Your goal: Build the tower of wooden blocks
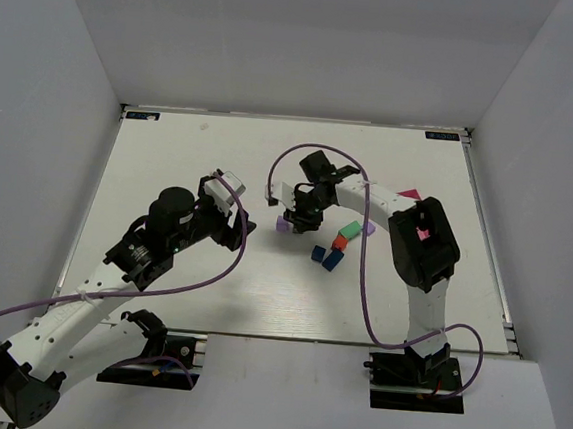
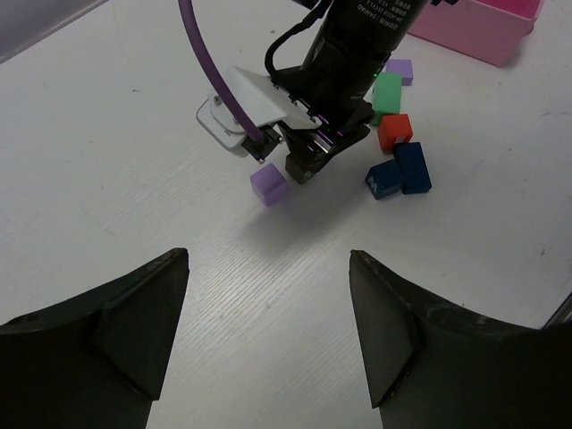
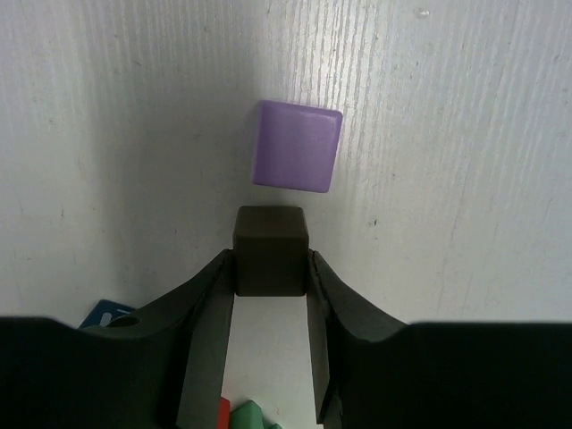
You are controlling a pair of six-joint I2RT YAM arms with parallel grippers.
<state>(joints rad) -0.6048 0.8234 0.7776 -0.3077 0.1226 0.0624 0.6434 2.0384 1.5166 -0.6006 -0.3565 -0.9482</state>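
right gripper (image 3: 271,268) is clamping a dark brown cube (image 3: 270,234) by its two side faces, so the cube is riding level and square. It's hovering just beside the purple cube (image 3: 297,146) lying on the white table (image 3: 465,179). My read: it's lining up to seat brown on purple as the tower's base. Can't tell if brown is touching the table.

left gripper (image 2: 268,313) is hanging spread and empty, well apart from the work and facing it, probably so it isn't crowding the placement.

Other blocks are lying in a loose cluster near the pink tray (image 2: 483,27): two blue blocks (image 2: 399,170) touching, red block (image 2: 394,130), green block (image 2: 387,92) just beside it, small purple block (image 2: 399,70). No stack standing yet.
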